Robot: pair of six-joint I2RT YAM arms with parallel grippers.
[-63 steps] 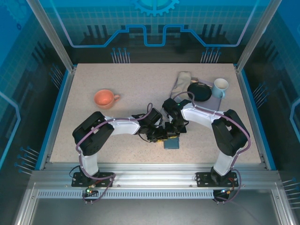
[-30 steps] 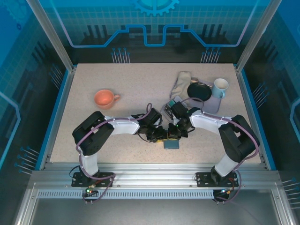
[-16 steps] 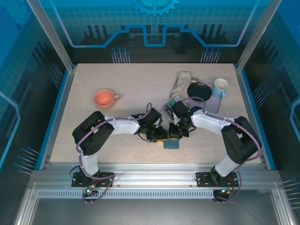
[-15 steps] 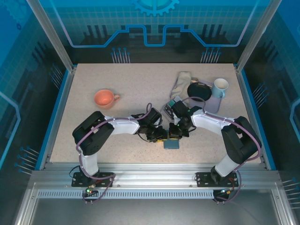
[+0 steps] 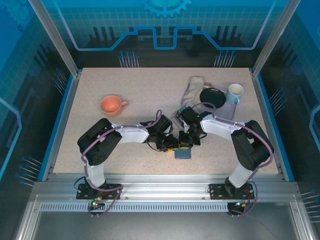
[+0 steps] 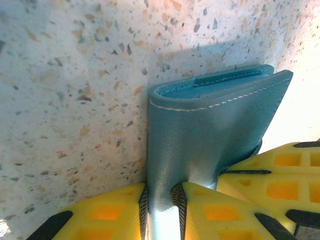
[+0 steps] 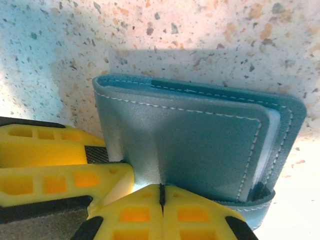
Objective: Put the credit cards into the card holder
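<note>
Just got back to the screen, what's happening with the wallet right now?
Both arms are at the blue card holder, near the front of the table. The left gripper is clamped on one leather flap of it. The right gripper is shut, its tips against the holder's edge beside the left one. A pale edge shows inside a pocket, but I cannot tell whether that is a card.

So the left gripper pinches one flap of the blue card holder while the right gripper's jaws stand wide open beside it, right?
Not quite: the right gripper is shut, its tips against the card holder's edge, as the right wrist view shows. The left gripper does pinch a flap.
</note>
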